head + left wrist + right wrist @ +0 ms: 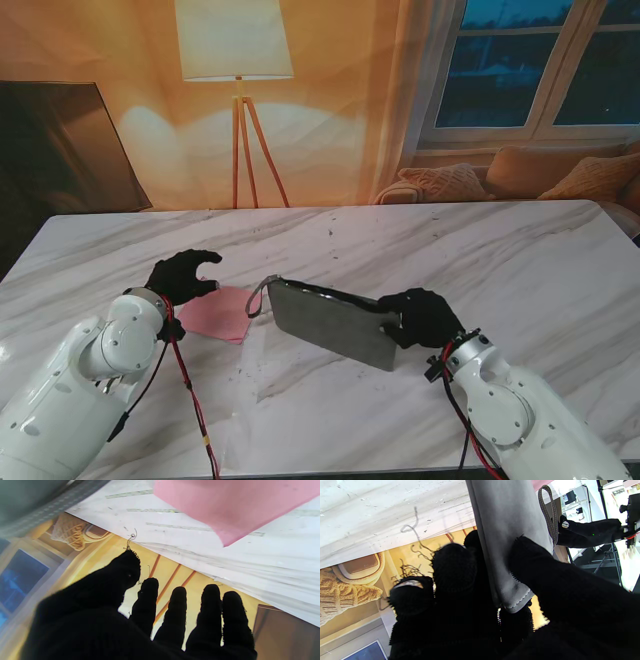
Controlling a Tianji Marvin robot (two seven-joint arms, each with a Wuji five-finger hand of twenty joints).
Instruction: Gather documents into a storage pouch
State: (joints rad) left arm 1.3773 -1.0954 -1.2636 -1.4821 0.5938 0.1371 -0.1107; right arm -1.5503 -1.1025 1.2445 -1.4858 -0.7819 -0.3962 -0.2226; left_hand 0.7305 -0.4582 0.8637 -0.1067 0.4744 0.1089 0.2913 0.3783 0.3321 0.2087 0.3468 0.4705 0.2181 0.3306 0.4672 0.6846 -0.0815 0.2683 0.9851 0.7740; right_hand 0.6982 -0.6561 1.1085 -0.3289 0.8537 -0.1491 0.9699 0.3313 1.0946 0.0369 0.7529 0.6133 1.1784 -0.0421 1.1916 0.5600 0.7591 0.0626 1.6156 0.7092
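Grey pouch sits mid-table, tilted up on its long edge, lifted at the right end by the right hand. That hand is clamped on the pouch's corner: in the right wrist view the thumb presses one face of the fabric and the other fingers back the opposite face. Pouch's top edge runs dark along its length; can't tell if it's open or what's inside. Strap loop hangs off the pouch's left end, toward the pink document.

Pink doc lies flat on the marble table, just left of the pouch, w/ its near-right corner close to the loop. Left hand hovers over the doc's left part, fingers spread and curled, gripping nothing; left wrist view shows the fingertips apart, w/ the pink sheet beyond them.

Room: wide bare marble right of the pouch and farther from me toward the far edge; less room nearer to me, where both arms come in. Floor lamp, window and sofa cushions stand beyond the table.
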